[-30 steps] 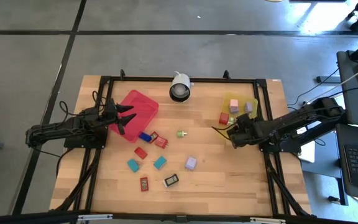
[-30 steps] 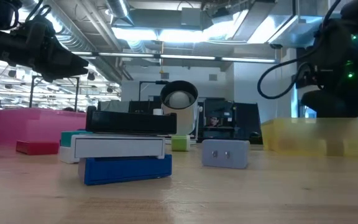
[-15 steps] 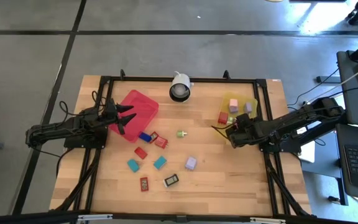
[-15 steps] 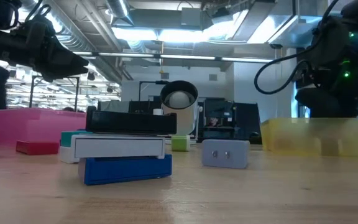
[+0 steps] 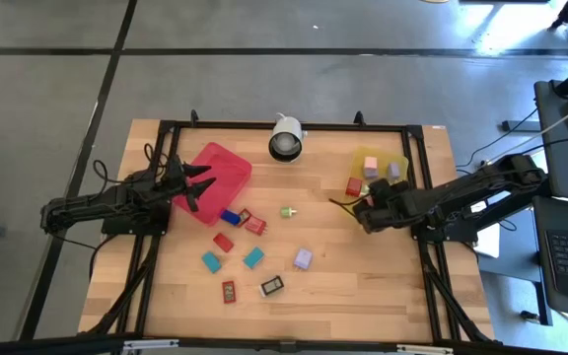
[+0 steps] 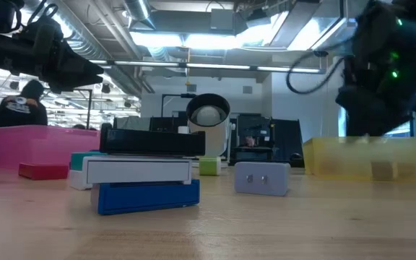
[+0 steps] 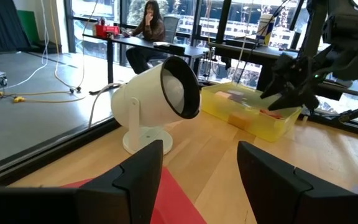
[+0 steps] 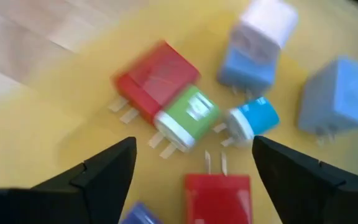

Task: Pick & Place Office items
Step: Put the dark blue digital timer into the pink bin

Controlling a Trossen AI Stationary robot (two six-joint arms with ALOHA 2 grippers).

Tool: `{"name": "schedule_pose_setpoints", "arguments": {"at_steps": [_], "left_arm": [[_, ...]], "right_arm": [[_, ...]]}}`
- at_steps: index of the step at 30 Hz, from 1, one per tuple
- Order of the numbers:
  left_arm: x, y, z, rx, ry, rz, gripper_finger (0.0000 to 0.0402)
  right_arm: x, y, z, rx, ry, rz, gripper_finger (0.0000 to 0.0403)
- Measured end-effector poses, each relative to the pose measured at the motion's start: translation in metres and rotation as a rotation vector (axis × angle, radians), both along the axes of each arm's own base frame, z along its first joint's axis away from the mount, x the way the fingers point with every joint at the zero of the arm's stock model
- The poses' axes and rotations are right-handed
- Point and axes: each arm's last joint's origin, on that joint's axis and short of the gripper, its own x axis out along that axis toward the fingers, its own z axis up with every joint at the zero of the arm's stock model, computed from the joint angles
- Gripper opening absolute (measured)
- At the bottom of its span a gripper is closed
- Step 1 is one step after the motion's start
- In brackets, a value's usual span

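Observation:
Several small office items lie on the wooden table between the trays: a blue one (image 5: 230,217), red ones (image 5: 254,225) (image 5: 224,242) (image 5: 229,292), a green one (image 5: 287,211), teal ones (image 5: 211,261) (image 5: 253,257), a lilac one (image 5: 303,258) and the black, white-labelled one (image 5: 272,286). More pieces lie in the yellow tray (image 5: 381,158), among them a red one (image 8: 157,79) and a green one (image 8: 188,115). My right gripper (image 5: 353,209) (image 8: 194,142) hangs open above the tray's near left corner. My left gripper (image 5: 197,187) (image 7: 201,149) waits open at the red tray (image 5: 215,170).
A white lamp-like device (image 5: 286,138) (image 7: 160,99) stands at the table's far edge between the two trays. A black frame (image 5: 264,125) runs around the table top. Bare wood lies near the front edge. A person (image 6: 22,108) shows in the room behind.
My right gripper has shifted a little toward the table's left, over the near left corner of the yellow tray, still open. A person has walked into the low view's background. The pieces on the table have stayed put.

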Motion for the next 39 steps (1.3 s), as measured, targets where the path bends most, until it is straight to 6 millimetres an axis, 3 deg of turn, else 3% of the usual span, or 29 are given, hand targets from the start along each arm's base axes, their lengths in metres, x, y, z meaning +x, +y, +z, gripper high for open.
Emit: {"name": "schedule_pose_setpoints", "arguments": {"at_steps": [7, 10, 14, 19, 28, 39], "left_arm": [[0.0, 0.0, 0.0, 0.002, -0.004, 0.014, 0.0204], [0.002, -0.002, 0.001, -0.011, -0.009, -0.067, 0.0203], [0.008, -0.005, 0.007, -0.047, -0.074, -0.209, 0.0205], [0.019, -0.004, 0.011, -0.04, -0.104, -0.245, 0.0205], [0.044, -0.004, -0.001, -0.098, 0.002, -0.298, 0.0219], [0.069, -0.028, -0.016, -0.131, 0.161, -0.487, 0.0258]], "right_arm": [[0.021, 0.003, 0.032, -0.095, -0.054, 0.094, 0.0319], [0.025, 0.003, 0.039, -0.158, -0.08, 0.104, 0.0319], [0.028, 0.003, 0.041, -0.196, -0.103, 0.11, 0.0318], [0.028, 0.003, 0.041, -0.193, -0.111, 0.105, 0.0318], [0.029, 0.004, 0.041, -0.165, -0.123, 0.109, 0.0318], [0.03, 0.004, 0.041, -0.159, -0.124, 0.109, 0.0318]]}}
